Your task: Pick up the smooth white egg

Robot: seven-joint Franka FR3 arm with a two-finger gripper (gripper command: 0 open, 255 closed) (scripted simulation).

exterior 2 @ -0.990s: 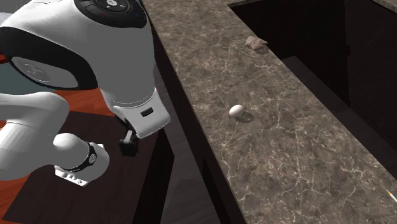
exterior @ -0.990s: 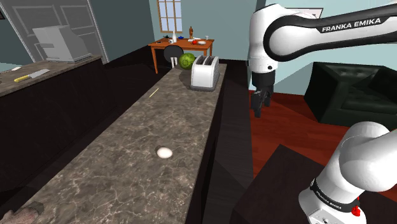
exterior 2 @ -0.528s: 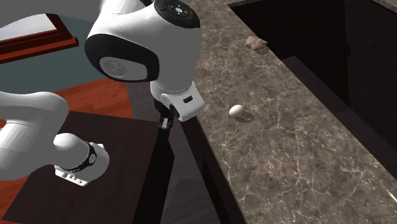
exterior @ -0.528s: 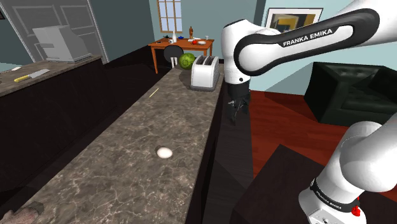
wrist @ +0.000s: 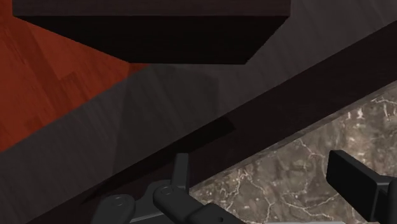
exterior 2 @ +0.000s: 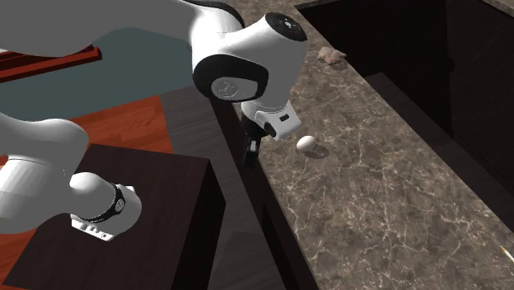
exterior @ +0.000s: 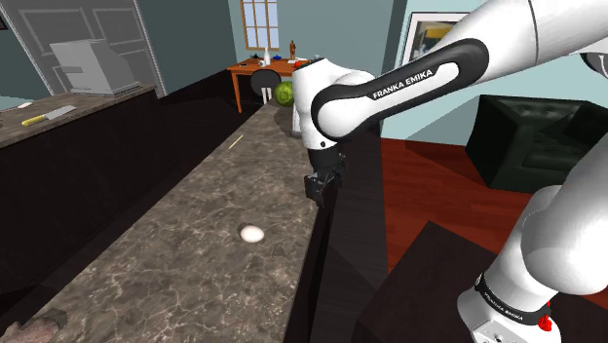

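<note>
One second on, the jaws have swung nearer the egg (exterior: 252, 234).

The long counter (exterior: 195, 214) in front of me has a dark, veined stone top that runs from the near end to the far end in the shoulder view. A white egg (exterior: 251, 234) lies alone on it, somewhat toward the edge on the shoulder view's right, and a brownish lump (exterior: 44, 320) lies well apart from it at the near end. Farther off, a thin yellow stick (exterior: 237, 142) lies near the edge on the shoulder view's left, and a green melon (exterior: 284, 94) sits at the far end.
</note>
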